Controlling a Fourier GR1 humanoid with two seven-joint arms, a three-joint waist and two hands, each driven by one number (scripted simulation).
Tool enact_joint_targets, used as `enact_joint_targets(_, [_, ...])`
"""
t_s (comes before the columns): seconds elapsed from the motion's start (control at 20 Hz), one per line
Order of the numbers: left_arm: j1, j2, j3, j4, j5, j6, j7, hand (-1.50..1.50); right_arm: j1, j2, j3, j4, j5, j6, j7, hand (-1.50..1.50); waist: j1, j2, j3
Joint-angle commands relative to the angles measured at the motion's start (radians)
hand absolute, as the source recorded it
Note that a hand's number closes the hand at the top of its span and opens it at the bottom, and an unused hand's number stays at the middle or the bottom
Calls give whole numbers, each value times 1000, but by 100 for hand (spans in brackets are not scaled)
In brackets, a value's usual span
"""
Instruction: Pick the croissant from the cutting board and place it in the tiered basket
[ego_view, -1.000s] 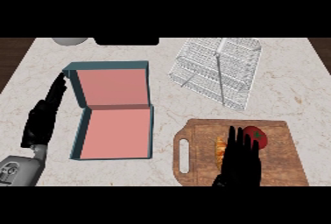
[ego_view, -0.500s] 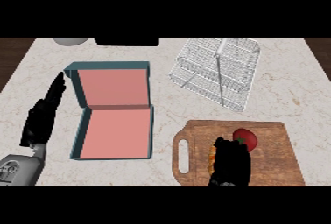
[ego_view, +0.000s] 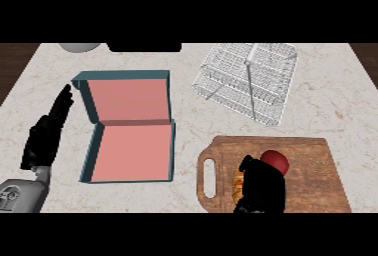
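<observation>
Nearest the lower edge, the right hand (ego_view: 260, 186) sat bunched on the wooden cutting board (ego_view: 310, 180), its fingers curled down over the croissant (ego_view: 238, 181). Only a thin orange strip of the croissant showed along the hand's left side, and the rest was hidden beneath the palm. A second earlier those fingers had lain straight and stretched up the board. Half a second earlier they had drawn in, and the hand had since stayed in about the same spot.

Just beyond the fingertips a red round thing (ego_view: 276, 160) lay on the board. Its lower part was covered by the hand. The croissant remained on the board, and the board's handle slot pointed left.

At the far left the left hand (ego_view: 46, 137) rested open with its fingers straight and pointing away. It was in the same spot as before.

Between the two hands an open teal box (ego_view: 131, 145) with a pink inside lay on the pale marbled desk (ego_view: 184, 115), unmoved.

Farther off and to the right, well apart from the board, stood the wire tiered basket (ego_view: 247, 75), also unchanged.

At the far edge a pale bowl (ego_view: 80, 47) and a black object (ego_view: 144, 47) were partly cut off.
</observation>
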Motion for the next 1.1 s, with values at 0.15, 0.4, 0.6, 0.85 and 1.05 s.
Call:
enact_joint_targets(0.15, [-30,-32,-38,-25,-19,-15,15,0,-275,13,66,122,-139,-224,232,150,66,23,7])
enact_joint_targets(0.4, [-55,-43,-57,-24,-19,-31,4,0,-454,14,-14,139,-145,-315,196,150,131,37,6])
enact_joint_targets(0.6, [-69,-49,-66,-25,-27,-29,21,0,-615,14,-84,167,-62,-417,227,150,136,24,4])
enact_joint_targets(0.85, [-99,-52,-77,-23,-39,-30,38,0,-832,14,-153,278,81,-464,256,150,139,24,2])
enact_joint_targets(1.05, [-101,-56,-76,5,-44,-31,22,0,-1002,14,-184,389,168,-432,316,150,139,25,-2])
